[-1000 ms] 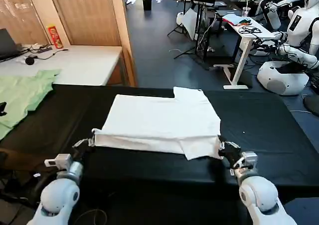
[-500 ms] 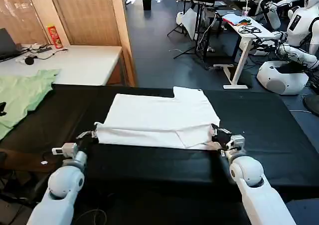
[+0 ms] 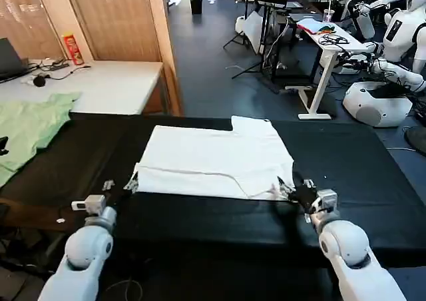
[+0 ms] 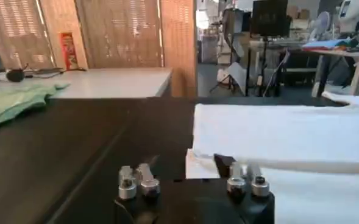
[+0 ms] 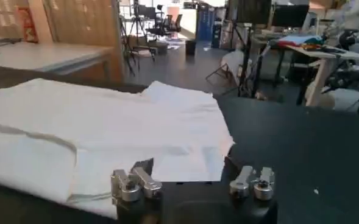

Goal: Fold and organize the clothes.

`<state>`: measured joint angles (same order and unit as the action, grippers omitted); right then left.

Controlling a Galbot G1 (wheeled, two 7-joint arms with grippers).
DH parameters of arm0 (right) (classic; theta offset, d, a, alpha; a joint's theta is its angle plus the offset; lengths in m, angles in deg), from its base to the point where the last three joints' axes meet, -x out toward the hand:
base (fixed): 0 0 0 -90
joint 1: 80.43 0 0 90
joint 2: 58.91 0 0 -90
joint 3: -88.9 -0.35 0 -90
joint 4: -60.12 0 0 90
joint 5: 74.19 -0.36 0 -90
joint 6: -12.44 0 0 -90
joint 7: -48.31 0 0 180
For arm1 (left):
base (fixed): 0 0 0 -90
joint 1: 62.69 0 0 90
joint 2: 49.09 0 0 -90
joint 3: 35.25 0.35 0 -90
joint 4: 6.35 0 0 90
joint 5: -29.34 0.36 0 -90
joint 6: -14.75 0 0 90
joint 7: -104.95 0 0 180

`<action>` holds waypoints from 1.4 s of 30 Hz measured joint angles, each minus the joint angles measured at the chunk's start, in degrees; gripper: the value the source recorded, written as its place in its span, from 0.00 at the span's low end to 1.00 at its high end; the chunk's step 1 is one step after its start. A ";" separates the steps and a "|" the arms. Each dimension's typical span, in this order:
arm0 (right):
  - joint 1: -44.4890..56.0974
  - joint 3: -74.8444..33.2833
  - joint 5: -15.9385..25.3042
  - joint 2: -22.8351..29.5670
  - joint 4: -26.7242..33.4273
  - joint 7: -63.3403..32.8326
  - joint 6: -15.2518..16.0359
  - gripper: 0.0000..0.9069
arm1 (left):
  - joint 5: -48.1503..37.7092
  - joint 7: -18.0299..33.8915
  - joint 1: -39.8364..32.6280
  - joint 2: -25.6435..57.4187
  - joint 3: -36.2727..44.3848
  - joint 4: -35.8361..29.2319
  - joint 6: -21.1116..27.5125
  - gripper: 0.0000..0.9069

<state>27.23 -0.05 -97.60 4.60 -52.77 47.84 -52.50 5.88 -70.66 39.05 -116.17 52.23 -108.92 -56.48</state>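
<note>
Lying flat mid-table: white T-shirt point(image 3: 216, 160), long axis left-right, near hem folded over. Left gripper point(image 3: 120, 189) open at its near-left corner; right gripper point(image 3: 298, 192) open at its near-right corner. Both equally near; shirt lies just beyond each.

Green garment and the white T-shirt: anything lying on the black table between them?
Nothing. The head view shows bare black table between the green garment and the white T-shirt.
</note>
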 joint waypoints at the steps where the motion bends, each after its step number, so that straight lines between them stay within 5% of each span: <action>1: 0.54 -0.07 0.00 0.09 -0.11 0.00 -0.02 0.94 | -0.52 -0.12 0.39 0.10 -0.11 -0.13 0.22 0.97; 5: 1.53 -0.32 0.00 0.69 -0.11 -0.28 -0.25 0.81 | -2.02 -0.91 1.58 0.47 -0.55 -0.10 0.66 0.97; 8: 1.79 -0.55 0.00 1.06 0.20 -0.32 -0.42 0.70 | -2.21 -1.15 1.81 0.50 -0.61 0.32 0.73 0.85; 9: 1.84 -0.57 -0.01 1.23 0.30 -0.30 -0.48 0.67 | -2.22 -1.27 1.85 0.49 -0.62 0.47 0.73 0.71; 12: 1.78 -0.63 -0.01 1.69 0.72 -0.27 -0.57 0.58 | -2.22 -1.55 1.91 0.43 -0.62 0.87 0.74 0.57; 14: 1.58 -0.56 0.01 1.96 1.10 -0.26 -0.63 0.45 | -2.22 -1.76 1.84 0.37 -0.62 1.19 0.78 0.37; 16: 1.32 -0.45 0.07 2.35 1.68 -0.12 -0.81 0.23 | -2.28 -1.85 1.59 0.27 -0.61 1.67 0.85 0.03; 17: 1.28 -0.44 0.07 2.44 1.84 -0.03 -0.88 0.11 | -2.32 -1.93 1.49 0.25 -0.59 1.84 0.86 0.00; 23: 1.91 -0.49 0.02 2.37 1.15 -0.28 -0.92 0.06 | -2.76 -2.17 1.68 0.30 -0.57 1.84 0.98 0.00; 30: 5.17 -1.01 -0.76 0.97 -3.50 -3.31 4.08 0.05 | -2.43 -0.60 4.03 1.86 -0.65 -0.60 2.40 0.00; 42: 17.32 -4.33 -0.37 1.38 -13.99 -6.37 8.36 0.05 | -1.26 0.11 17.71 7.83 -3.92 -12.65 3.78 0.00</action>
<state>44.55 -4.38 -97.98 5.98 -66.76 41.47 -44.14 4.63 -70.55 56.76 -108.34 48.31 -121.56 -52.69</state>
